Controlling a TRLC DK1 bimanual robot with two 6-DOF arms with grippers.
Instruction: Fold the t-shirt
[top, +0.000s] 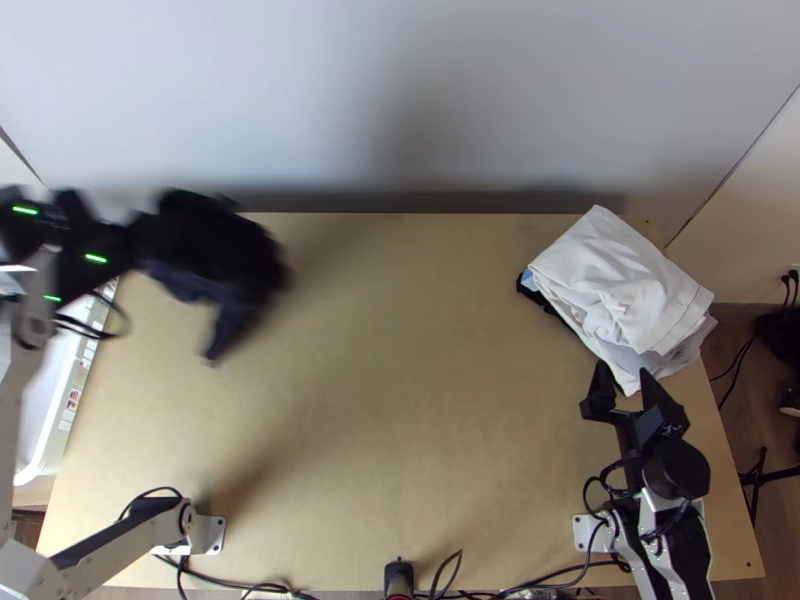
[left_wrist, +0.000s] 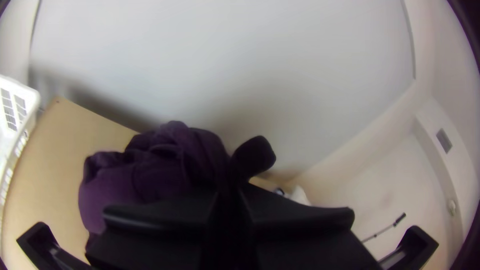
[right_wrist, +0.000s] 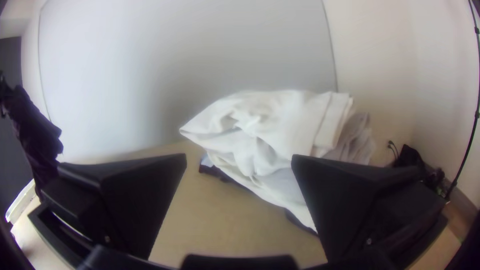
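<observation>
Between the tips of your left pincer (left_wrist: 230, 186), pressed together, a bunch of the dark t-shirt (left_wrist: 145, 172) is clamped, the rest drooping beside it over the bench (top: 400, 400). Expect light, limp cloth: it should forgive a squeeze but sag and crumple, and a thin pinch could slip. You can't make out collar or hem, so lower it, spread it, then grip near the shoulders or hem corners. Well apart from that, your right pincer (right_wrist: 239, 156) stands wide, just beside the pile of white cloth (right_wrist: 265, 130).
</observation>
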